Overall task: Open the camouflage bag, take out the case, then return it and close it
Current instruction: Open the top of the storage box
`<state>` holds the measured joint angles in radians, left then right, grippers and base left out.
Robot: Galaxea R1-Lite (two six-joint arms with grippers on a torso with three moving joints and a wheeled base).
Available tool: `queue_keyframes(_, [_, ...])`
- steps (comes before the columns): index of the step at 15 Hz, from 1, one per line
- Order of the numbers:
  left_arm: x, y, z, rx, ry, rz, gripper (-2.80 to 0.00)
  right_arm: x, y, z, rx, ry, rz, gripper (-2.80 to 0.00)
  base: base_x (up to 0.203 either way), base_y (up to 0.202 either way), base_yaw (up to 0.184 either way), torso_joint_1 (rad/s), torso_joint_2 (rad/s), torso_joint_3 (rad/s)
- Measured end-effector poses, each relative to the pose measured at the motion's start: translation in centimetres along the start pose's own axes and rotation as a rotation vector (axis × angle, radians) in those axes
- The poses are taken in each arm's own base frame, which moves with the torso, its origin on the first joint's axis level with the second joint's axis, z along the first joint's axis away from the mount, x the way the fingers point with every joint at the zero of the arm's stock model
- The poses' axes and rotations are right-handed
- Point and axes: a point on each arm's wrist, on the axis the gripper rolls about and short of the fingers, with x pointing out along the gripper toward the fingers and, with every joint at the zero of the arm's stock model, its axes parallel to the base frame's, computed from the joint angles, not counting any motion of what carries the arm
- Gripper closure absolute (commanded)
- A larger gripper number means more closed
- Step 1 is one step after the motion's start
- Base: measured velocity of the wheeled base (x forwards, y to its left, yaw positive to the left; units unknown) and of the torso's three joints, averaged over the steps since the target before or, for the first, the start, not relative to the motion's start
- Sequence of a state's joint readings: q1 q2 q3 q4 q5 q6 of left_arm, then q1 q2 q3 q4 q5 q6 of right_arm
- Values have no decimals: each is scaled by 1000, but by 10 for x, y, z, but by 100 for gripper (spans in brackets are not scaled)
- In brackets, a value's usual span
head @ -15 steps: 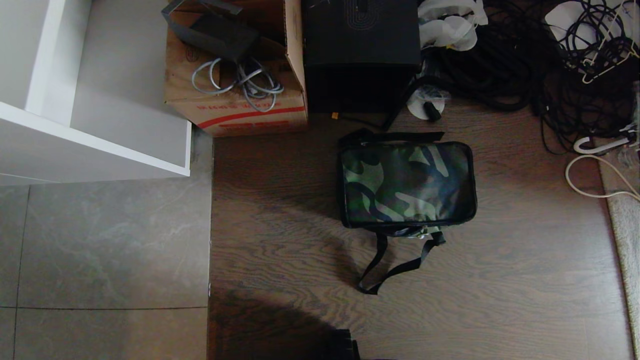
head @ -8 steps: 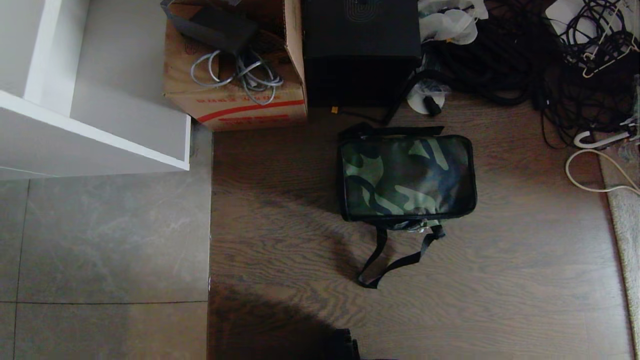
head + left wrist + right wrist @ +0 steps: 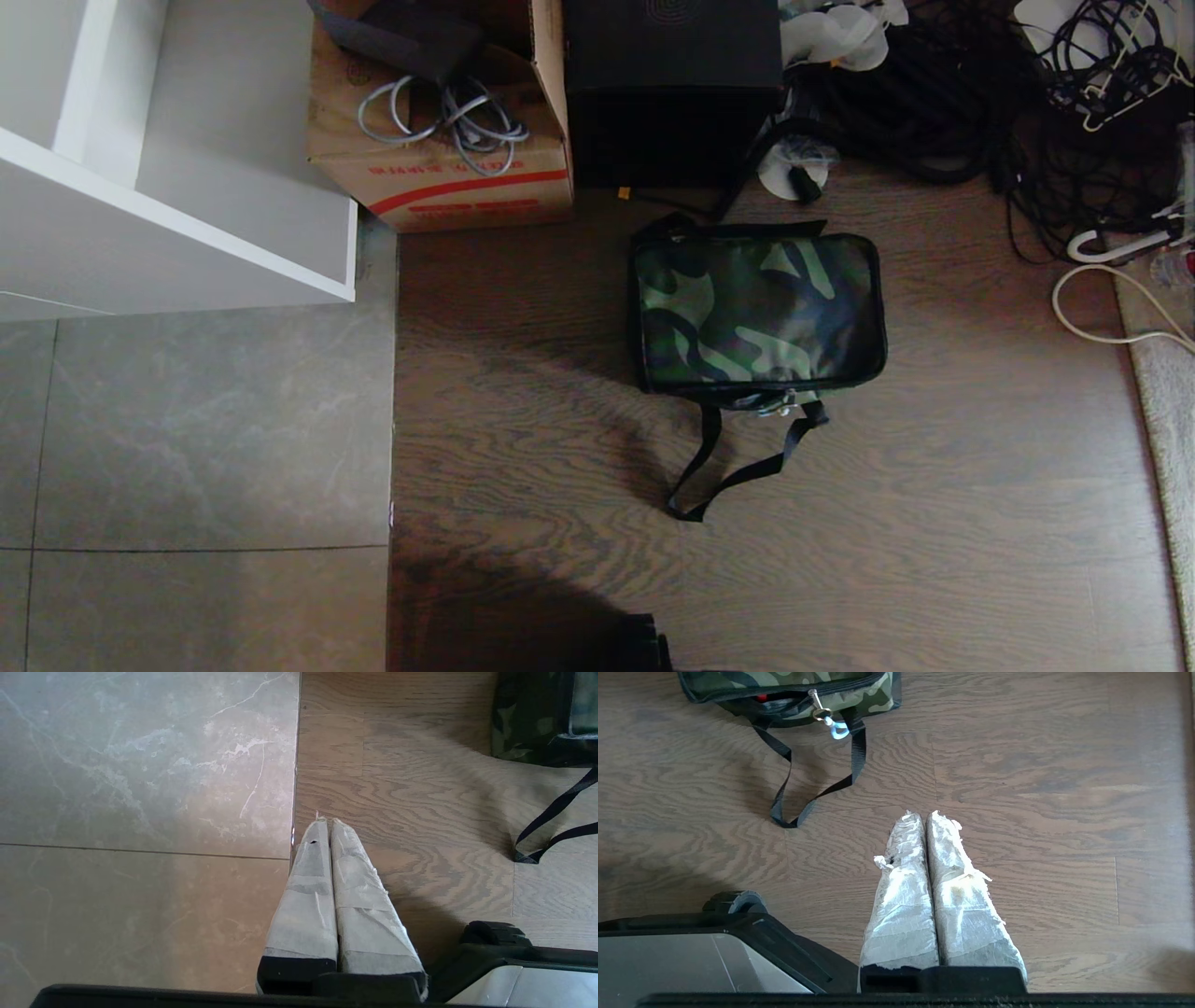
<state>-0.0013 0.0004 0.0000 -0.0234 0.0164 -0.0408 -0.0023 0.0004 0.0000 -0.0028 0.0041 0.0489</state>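
**Both grippers closed and low, bag zipped on the floor ahead**

Closest to the robot, the left gripper (image 3: 327,823) hangs over the line where the grey tile floor (image 3: 196,439) meets the wood floor (image 3: 934,485). Its two taped fingers (image 3: 308,896) are pressed flat together and hold nothing. The right gripper (image 3: 924,814) hangs over bare wood. Its taped fingers (image 3: 957,891) are pressed together too, and they hold nothing.

A bit farther out lies the camouflage bag (image 3: 758,311), flat on the wood floor. It is ahead of both grippers and apart from them; nothing touches it. Its black strap (image 3: 724,476) makes a loop on the floor on the side near the robot. The zipper looks shut, with a small pull (image 3: 822,713) hanging at the near edge. A tiny bit of red shows at the zipper line in the right wrist view. What is inside the bag cannot be seen, so the case is hidden.

Behind the bag stands a tall black box (image 3: 672,89), cut off at the top. Beside it is an open cardboard box (image 3: 439,177) with grey cables (image 3: 448,126) and a dark thing inside that is hard to make out. A white shelf (image 3: 187,196) stands at the far left. At the far right is a heap of black cords (image 3: 1027,112), too tangled to tell apart.
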Motion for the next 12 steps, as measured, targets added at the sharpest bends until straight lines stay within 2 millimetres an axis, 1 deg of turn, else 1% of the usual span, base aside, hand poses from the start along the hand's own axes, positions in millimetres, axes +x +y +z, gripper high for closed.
queue_keyframes(9, [0,0,0,-1,0,-1,0,0,0,0,-11,-1,2,0,0,0,0,0,0,0])
queue_keyframes(10, [0,0,0,-4,0,0,0,0,0,0,-10,-2,2,0,-83,50,-3,6,-1,2])
queue_keyframes(12, [0,0,0,-3,1,-1,0,0,0,0,-13,-1,3,0,-158,71,2,4,1,2])
